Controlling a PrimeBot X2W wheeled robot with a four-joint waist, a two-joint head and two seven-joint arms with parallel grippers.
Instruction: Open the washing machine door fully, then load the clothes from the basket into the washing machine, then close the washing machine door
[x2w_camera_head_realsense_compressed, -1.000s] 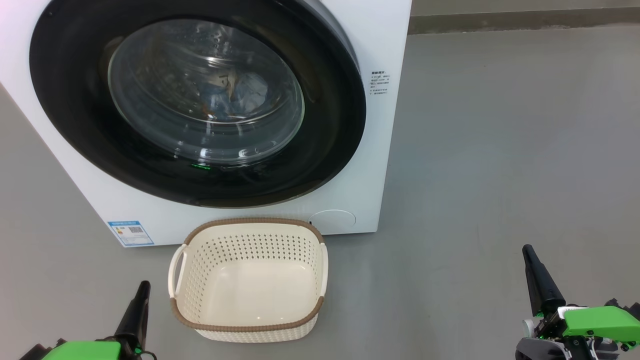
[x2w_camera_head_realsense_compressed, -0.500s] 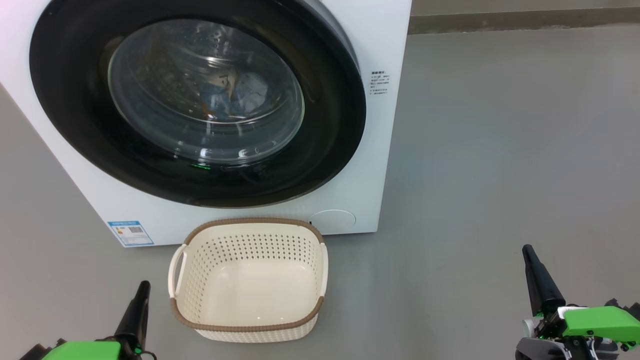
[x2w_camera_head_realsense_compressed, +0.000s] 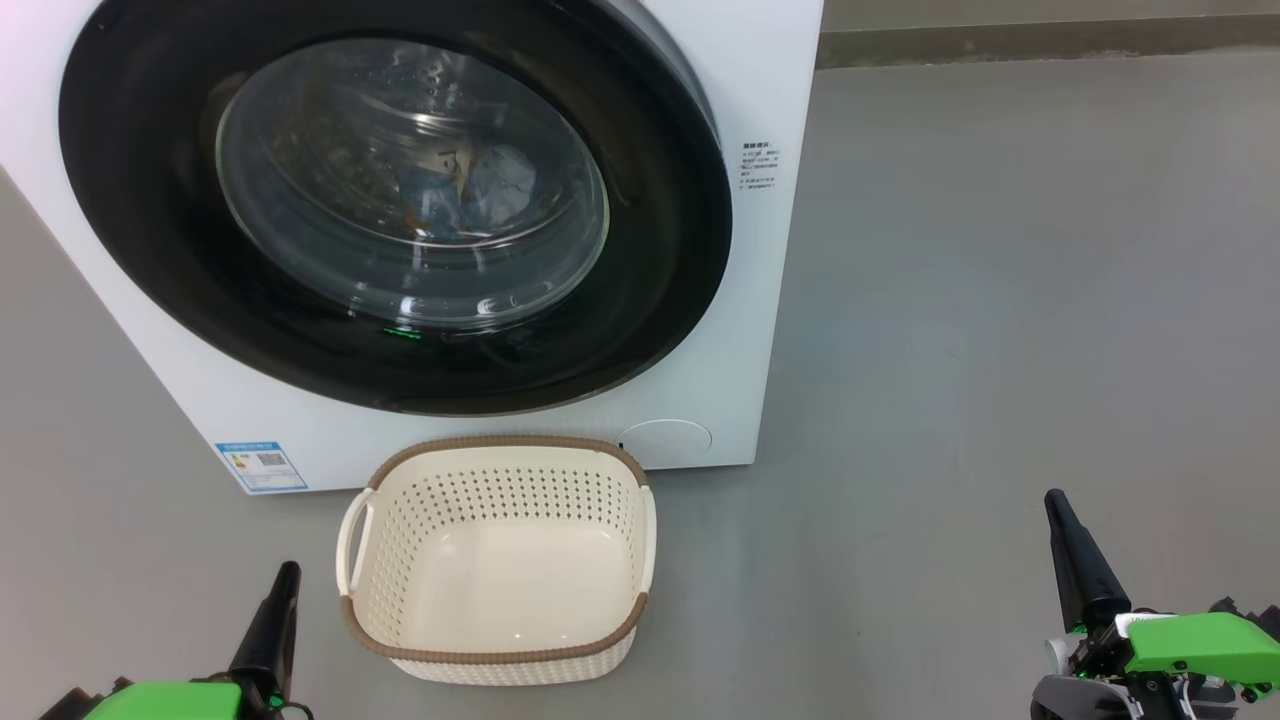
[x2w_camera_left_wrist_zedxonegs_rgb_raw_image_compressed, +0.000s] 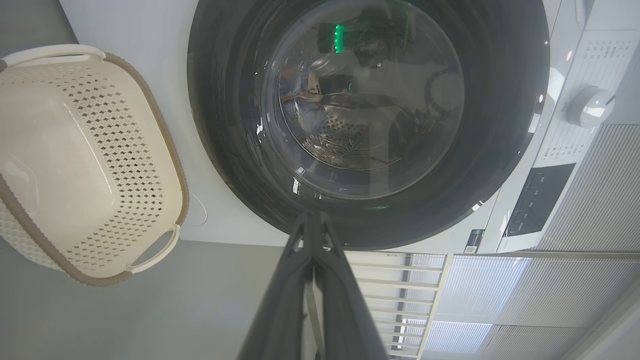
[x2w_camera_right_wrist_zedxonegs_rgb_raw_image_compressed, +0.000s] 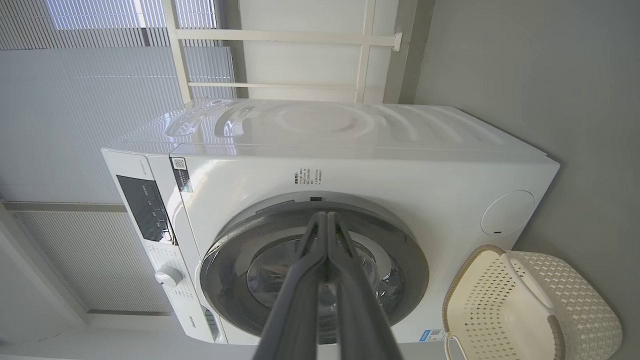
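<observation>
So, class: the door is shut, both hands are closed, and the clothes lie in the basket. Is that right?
No. The basket is empty; the clothes lie inside the machine, behind the door, as the head view shows. The door is shut, and the left hand and right hand are closed.

**A bare laundry corner**

A big white front-loading washing machine (x2w_camera_right_wrist_zedxonegs_rgb_raw_image_compressed: 350, 165) stands on a smooth grey floor (x2w_camera_head_realsense_compressed: 1000, 300), with a cream plastic basket (x2w_camera_head_realsense_compressed: 500, 441) just in front of it. The machine carries a dial (x2w_camera_right_wrist_zedxonegs_rgb_raw_image_compressed: 168, 276) and a dark control panel (x2w_camera_right_wrist_zedxonegs_rgb_raw_image_compressed: 145, 207). Behind it run pale slatted blinds (x2w_camera_right_wrist_zedxonegs_rgb_raw_image_compressed: 75, 100) and a white window frame (x2w_camera_right_wrist_zedxonegs_rgb_raw_image_compressed: 300, 36). Whether this is a home or a test room cannot be told.
</observation>
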